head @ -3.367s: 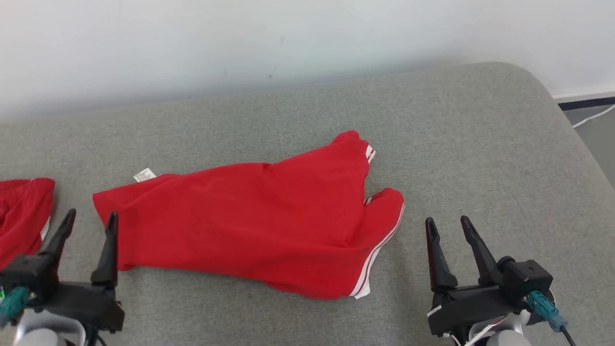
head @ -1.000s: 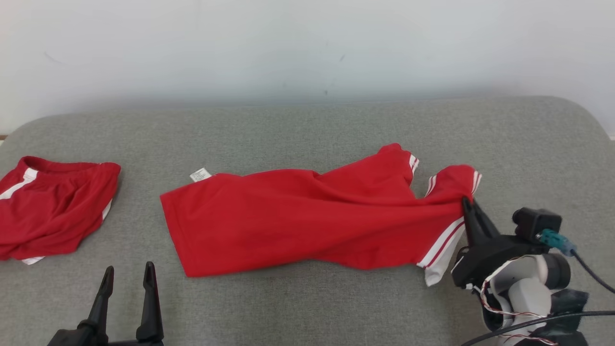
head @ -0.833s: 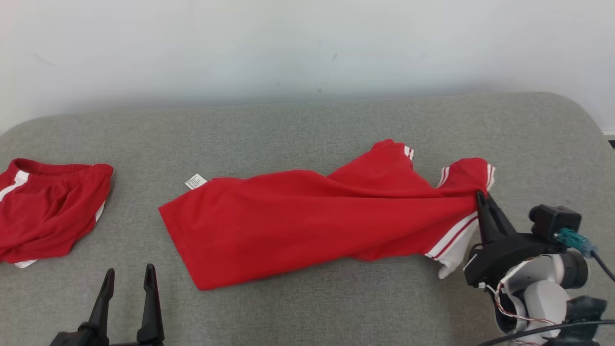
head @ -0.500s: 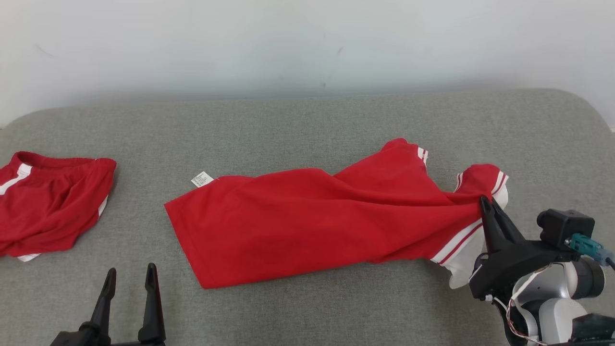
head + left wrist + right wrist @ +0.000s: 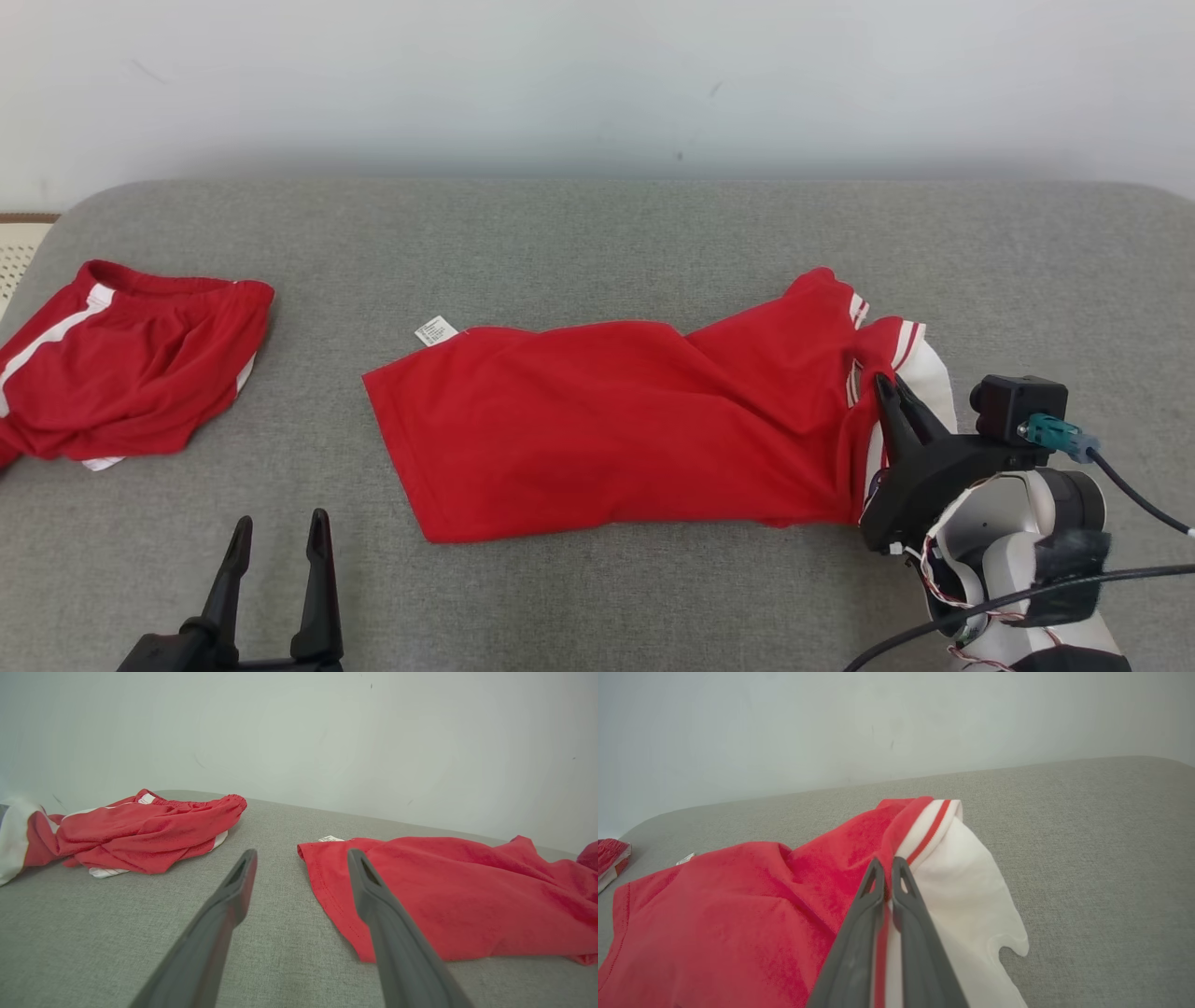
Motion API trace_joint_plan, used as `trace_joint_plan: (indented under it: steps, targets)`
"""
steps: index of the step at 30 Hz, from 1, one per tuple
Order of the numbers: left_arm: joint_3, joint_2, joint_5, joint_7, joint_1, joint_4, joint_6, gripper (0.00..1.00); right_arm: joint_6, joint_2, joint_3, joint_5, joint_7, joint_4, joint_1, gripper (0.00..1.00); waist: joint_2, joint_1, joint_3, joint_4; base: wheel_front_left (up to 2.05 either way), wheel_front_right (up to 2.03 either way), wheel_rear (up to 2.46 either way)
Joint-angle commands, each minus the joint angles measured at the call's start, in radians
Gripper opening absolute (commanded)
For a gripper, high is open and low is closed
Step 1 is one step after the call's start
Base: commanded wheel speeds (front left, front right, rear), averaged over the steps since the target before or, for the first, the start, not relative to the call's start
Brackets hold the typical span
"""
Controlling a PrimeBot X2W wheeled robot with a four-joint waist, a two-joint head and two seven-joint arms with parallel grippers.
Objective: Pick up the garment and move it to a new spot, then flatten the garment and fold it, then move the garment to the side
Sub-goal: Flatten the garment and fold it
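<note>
Grey cushion beneath a pale wall: my right gripper is clenched on the white-trimmed sleeve end of the red garment, which lies rumpled across the cushion's middle. I judge the flattening is in hand. Next calls for setting that end down, releasing, and bringing my wide-open, empty left gripper in to help flatten.

The left pincer is hovering low over the grey padded surface, its dark fingers spread wide. The red garment is lying rumpled behind the right-hand finger, and red shorts are lying bunched further left.
</note>
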Motion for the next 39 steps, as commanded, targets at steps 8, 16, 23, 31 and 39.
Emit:
trace_joint_plan:
  steps: [8,16,23,31,39]
  targets:
    - [0.024,-0.004,0.008,-0.005,0.002,0.007,-0.004,1.0,0.0,-0.011,0.007,0.007,-0.129,0.083,-0.044,1.0,0.0,-0.0001,-0.001,-0.012,0.0,0.0,0.0]
    - [0.029,-0.013,0.019,-0.005,0.018,-0.01,-0.003,1.0,0.0,-0.052,-0.014,0.039,-0.21,0.02,-0.024,1.0,0.0,-0.0001,-0.002,-0.054,0.0,0.0,0.0]
    - [0.035,-0.017,0.022,-0.005,0.018,-0.009,-0.012,1.0,0.0,-0.112,-0.068,0.036,-0.145,-0.041,0.033,1.0,0.0,-0.0001,-0.001,-0.066,0.0,0.0,0.0]
    - [0.035,-0.027,0.027,-0.005,0.014,-0.004,-0.024,1.0,0.0,-0.178,-0.067,0.055,-0.073,-0.057,0.101,1.0,0.0,-0.0001,0.006,-0.055,0.0,0.0,0.0]
    - [0.035,-0.031,0.035,-0.005,-0.002,0.003,-0.032,1.0,0.0,-0.215,-0.004,0.093,-0.065,0.069,0.025,1.0,0.0,-0.0001,0.026,-0.035,0.0,0.0,0.0]
